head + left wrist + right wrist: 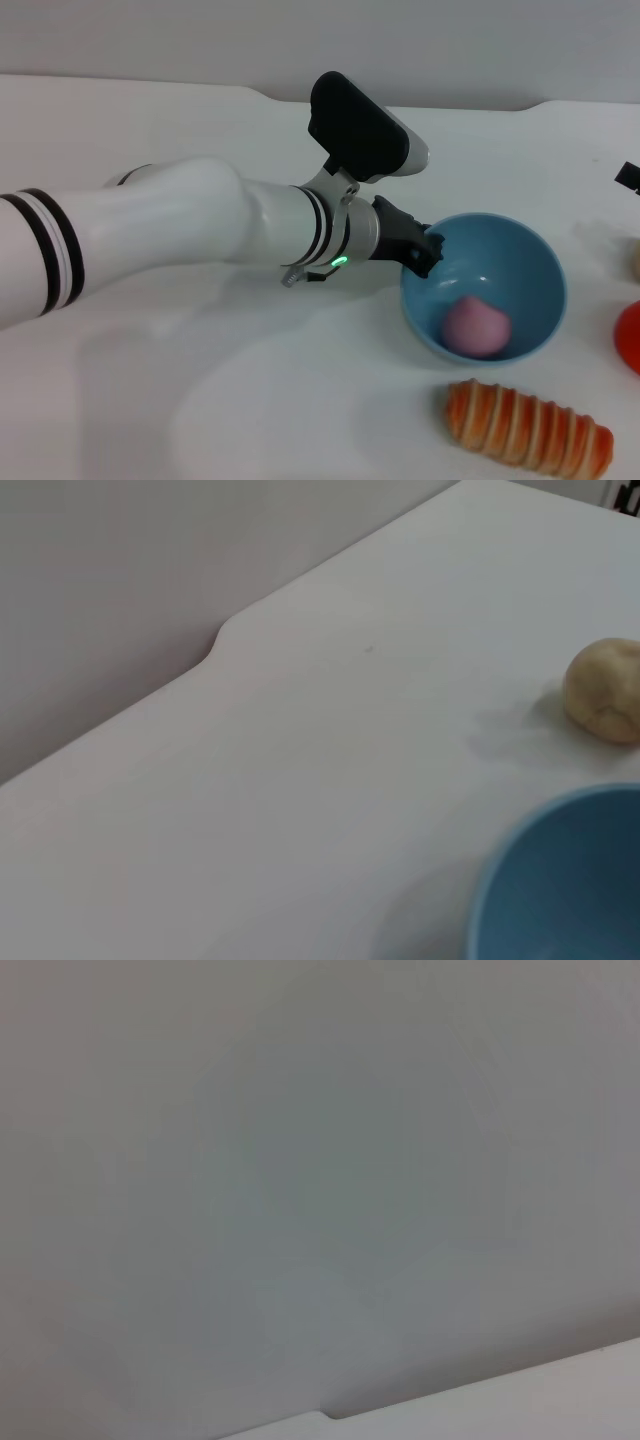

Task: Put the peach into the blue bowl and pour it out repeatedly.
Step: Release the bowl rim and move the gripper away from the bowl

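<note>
The blue bowl (500, 262) stands on the white table at the right of the head view, tipped a little toward me. The pink peach (476, 326) lies inside it against the near wall. My left gripper (424, 250) reaches in from the left, with its dark fingers closed over the bowl's left rim. The left wrist view shows part of the bowl's rim (520, 860) and no peach. A small black part of my right gripper (628, 177) shows at the far right edge, away from the bowl.
An orange-and-white striped loaf (528, 428) lies just in front of the bowl. A red-orange round thing (630, 337) sits at the right edge. A beige ball (605, 690) rests to the right of the bowl. The table's back edge has a notch (215, 645) by the wall.
</note>
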Motion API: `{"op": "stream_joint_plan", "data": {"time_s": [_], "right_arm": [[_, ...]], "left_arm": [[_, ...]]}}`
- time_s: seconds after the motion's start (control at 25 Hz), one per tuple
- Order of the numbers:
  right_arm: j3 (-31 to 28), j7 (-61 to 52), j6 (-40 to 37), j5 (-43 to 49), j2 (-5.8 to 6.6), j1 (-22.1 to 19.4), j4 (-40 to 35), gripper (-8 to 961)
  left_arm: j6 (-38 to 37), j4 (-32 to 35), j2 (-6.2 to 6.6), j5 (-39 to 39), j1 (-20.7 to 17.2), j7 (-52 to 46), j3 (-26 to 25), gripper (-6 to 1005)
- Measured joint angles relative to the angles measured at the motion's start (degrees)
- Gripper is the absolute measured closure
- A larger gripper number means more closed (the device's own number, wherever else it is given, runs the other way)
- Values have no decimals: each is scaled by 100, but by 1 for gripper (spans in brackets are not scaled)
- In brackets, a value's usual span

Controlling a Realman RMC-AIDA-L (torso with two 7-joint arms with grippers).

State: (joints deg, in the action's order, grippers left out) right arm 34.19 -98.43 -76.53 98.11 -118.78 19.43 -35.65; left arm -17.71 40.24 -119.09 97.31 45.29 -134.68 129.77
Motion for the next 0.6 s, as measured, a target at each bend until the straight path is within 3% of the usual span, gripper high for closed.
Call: {"op": "stream_joint_plan", "data": {"time_s": [0.36,0.6], "right_arm": [[0,0,-3,-10,-4,0,71,523],[0,4,30,-26,13,-19,86,523]], "left_arm": [[-43,137,34,7,-80,4,-92,795],[-37,305,70,7,-189,4,-562,644]]}}
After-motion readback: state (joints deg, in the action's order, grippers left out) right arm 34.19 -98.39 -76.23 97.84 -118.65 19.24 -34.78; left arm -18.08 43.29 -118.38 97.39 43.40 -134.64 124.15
